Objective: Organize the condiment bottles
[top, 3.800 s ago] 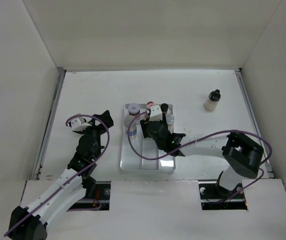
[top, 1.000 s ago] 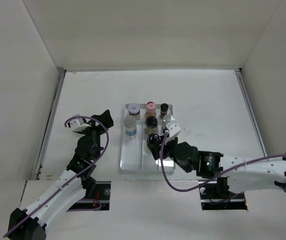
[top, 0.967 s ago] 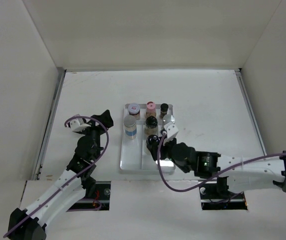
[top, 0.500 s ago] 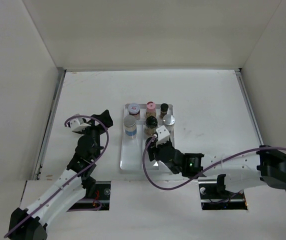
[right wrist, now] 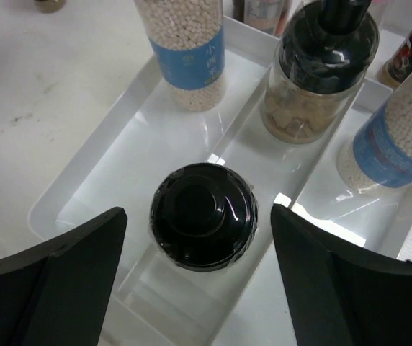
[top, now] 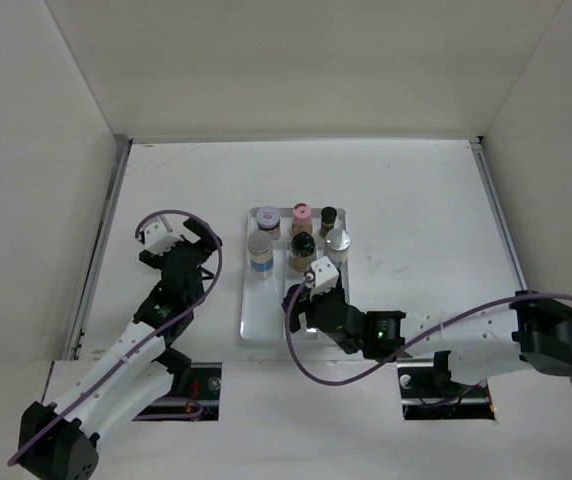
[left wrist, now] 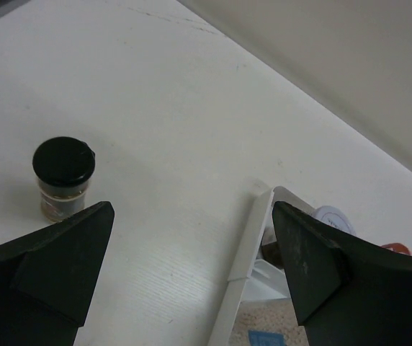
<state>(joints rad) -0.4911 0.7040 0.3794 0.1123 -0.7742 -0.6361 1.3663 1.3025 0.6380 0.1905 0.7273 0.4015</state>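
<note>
A clear divided tray (top: 259, 318) holds several condiment bottles: blue-and-white, pink (top: 301, 213) and black caps along its far end, silver caps (top: 259, 243) nearer. My right gripper (top: 306, 308) hovers over the tray's near half. In the right wrist view it (right wrist: 197, 214) is open, its fingers on either side of a black-capped bottle (right wrist: 202, 216) standing free in the middle compartment. My left gripper (top: 179, 243) is open left of the tray. Its wrist view shows a black-capped brown bottle (left wrist: 63, 173) standing on the table ahead, left of the open left gripper (left wrist: 191, 220).
Behind the black-capped bottle stand a blue-labelled bottle (right wrist: 188, 50), a black-capped jar (right wrist: 321, 68) and another blue-labelled bottle (right wrist: 393, 137). The tray's long left wall (left wrist: 253, 241) runs between my left fingers. White walls enclose the table on three sides.
My right gripper has opened and let go of the black-capped bottle, which now stands in the tray's middle compartment. My left gripper has shifted slightly down and to the left.
</note>
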